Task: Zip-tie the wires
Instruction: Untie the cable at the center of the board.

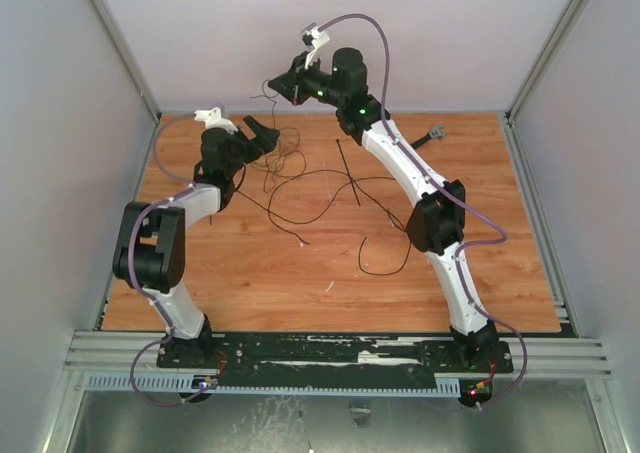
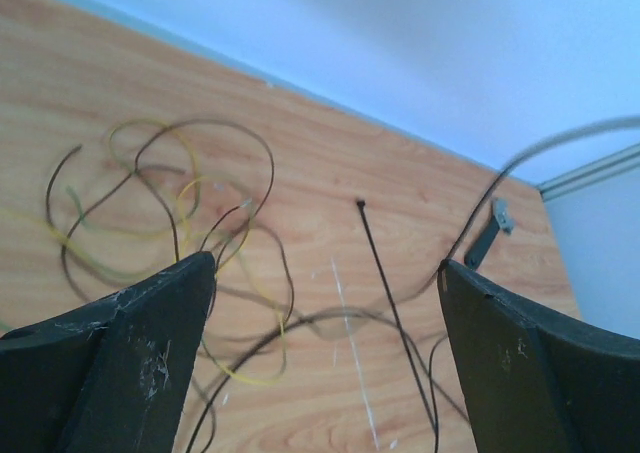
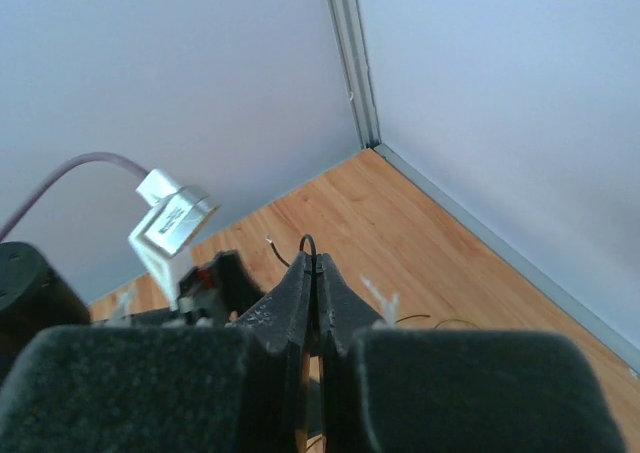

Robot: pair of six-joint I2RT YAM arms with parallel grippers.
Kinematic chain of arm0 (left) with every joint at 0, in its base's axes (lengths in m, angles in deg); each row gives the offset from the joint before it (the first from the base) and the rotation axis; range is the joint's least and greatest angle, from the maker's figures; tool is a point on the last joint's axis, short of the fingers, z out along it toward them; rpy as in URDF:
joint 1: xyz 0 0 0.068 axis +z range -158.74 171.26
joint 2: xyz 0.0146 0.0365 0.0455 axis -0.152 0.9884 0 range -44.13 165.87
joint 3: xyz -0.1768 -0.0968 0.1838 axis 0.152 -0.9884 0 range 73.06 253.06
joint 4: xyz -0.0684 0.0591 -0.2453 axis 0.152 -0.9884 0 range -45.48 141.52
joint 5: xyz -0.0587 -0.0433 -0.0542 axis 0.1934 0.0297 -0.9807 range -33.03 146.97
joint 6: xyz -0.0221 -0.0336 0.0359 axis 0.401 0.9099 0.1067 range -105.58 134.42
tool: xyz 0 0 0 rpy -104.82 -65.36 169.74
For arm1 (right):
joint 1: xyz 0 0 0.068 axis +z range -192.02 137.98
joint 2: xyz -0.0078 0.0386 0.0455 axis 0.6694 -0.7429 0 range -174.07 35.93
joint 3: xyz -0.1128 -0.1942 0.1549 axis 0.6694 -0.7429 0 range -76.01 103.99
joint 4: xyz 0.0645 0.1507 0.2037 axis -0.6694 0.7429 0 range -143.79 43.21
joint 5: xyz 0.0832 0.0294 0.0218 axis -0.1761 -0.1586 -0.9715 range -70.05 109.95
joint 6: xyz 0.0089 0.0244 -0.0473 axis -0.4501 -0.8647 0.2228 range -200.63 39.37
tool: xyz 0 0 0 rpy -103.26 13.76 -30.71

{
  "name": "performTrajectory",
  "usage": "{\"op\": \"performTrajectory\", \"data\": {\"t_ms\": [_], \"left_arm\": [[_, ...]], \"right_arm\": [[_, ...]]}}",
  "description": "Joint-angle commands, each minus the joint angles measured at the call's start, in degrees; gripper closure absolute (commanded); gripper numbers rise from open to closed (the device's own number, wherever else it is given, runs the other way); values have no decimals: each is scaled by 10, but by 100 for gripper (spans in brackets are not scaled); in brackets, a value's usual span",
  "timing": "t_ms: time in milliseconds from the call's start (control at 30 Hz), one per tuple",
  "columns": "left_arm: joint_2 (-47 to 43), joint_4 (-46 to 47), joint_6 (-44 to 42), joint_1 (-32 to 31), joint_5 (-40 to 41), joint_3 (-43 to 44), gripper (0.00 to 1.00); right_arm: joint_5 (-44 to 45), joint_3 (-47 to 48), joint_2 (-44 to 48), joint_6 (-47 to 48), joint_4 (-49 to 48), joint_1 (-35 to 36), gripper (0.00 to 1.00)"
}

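The wires lie in loose dark loops on the wooden table; in the left wrist view yellow strands run among them. The zip tie is a short straight black strip lying flat among the loops, also in the left wrist view. My left gripper hangs open and empty above the left part of the wires, jaws wide apart. My right gripper is raised near the back wall and shut on a thin wire strand whose small loop sticks out past the fingertips.
A dark-handled tool with a grey head lies at the back right of the table, also in the left wrist view. White walls enclose the back and sides. The left arm's white camera mount shows close to my right gripper.
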Motion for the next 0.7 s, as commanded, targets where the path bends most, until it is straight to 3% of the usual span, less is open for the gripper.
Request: {"op": "performTrajectory", "data": {"t_ms": [0, 200, 400, 667], "left_arm": [[60, 49, -13, -7, -1, 72, 2], [132, 93, 12, -24, -18, 117, 2], [158, 39, -22, -22, 75, 159, 2], [208, -18, -20, 23, 96, 256, 2]], "right_arm": [[-17, 10, 34, -14, 7, 4, 100], [-14, 10, 56, -15, 12, 3, 100], [-2, -4, 97, 2, 54, 0, 100], [57, -161, 255, 14, 66, -22, 100]]}}
